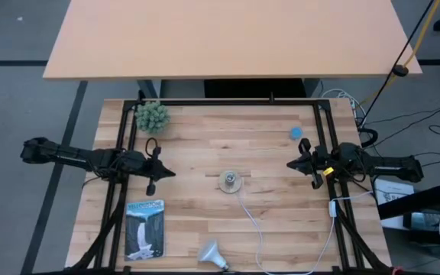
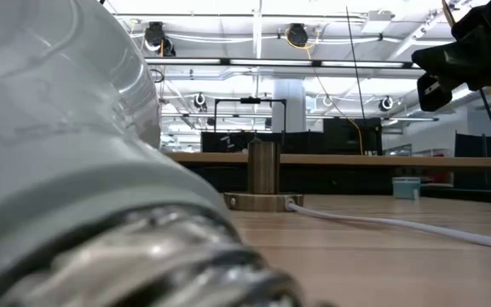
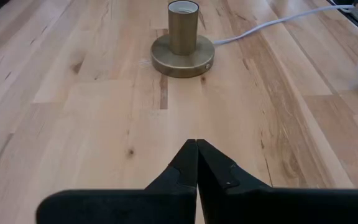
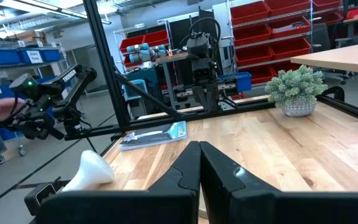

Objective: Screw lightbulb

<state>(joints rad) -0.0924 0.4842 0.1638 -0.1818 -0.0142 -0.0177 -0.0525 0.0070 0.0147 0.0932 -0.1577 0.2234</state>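
The white lightbulb (image 1: 213,255) lies on its side near the table's near edge, dome toward the left, grey screw base toward the right; it fills the low view's left (image 2: 75,170) and shows in the right wrist view (image 4: 92,169). The brass socket (image 1: 230,182) stands upright on its round base at the table's middle, with a white cord (image 1: 252,221); it also shows in the left wrist view (image 3: 183,38). My left gripper (image 1: 173,173) is shut and empty, left of the socket. My right gripper (image 1: 289,164) is shut and empty, right of the socket.
A small potted plant (image 1: 152,116) stands at the far left. A blue round object (image 1: 296,133) sits at the far right. A picture card (image 1: 144,228) lies at the near left. The cord runs from the socket toward the near edge and right.
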